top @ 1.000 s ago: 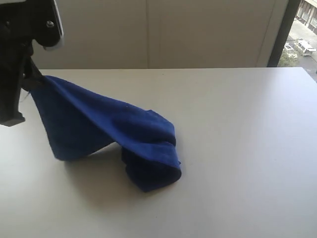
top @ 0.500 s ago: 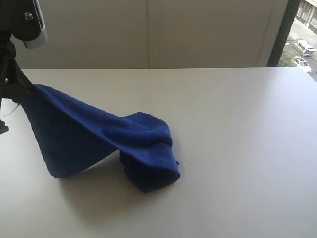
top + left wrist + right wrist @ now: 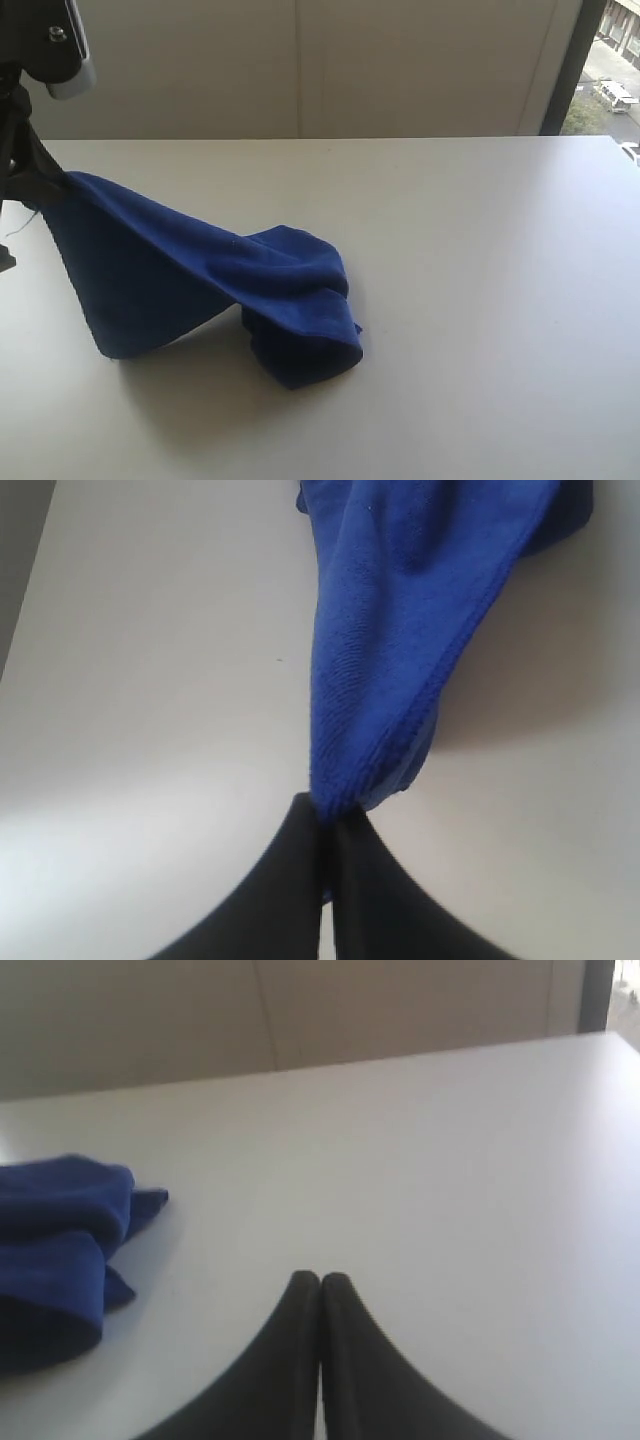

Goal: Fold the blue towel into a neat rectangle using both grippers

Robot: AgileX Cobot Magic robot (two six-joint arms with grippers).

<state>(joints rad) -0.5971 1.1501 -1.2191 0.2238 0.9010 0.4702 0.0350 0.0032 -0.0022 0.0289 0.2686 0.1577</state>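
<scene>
Pale wall panels (image 3: 300, 70) and a strip of window (image 3: 610, 60) stand behind one white table (image 3: 480, 300), and on it, left of the middle, lies the single blue towel (image 3: 200, 270). From the exterior view only one arm shows: the left gripper (image 3: 47, 182) at the left edge, pinched shut on one corner of the cloth and holding it off the table, so that the towel slopes down from there to a bunched heap resting on the surface. Compared with a second ago that gripper sits further to the left and the lifted corner has gone with it, drawing the cloth out longer; over the last half second I see no change in either. In the left wrist view the two black fingers (image 3: 290, 880) are closed together with the hemmed edge of the towel (image 3: 400, 630) caught between their tips, the rest running away over the table. In the right wrist view the right gripper (image 3: 320, 1285) has its fingers pressed together on nothing, above bare table, with the heaped end of the towel (image 3: 60, 1260) well apart from it. That makes one towel, one table, two grippers.
</scene>
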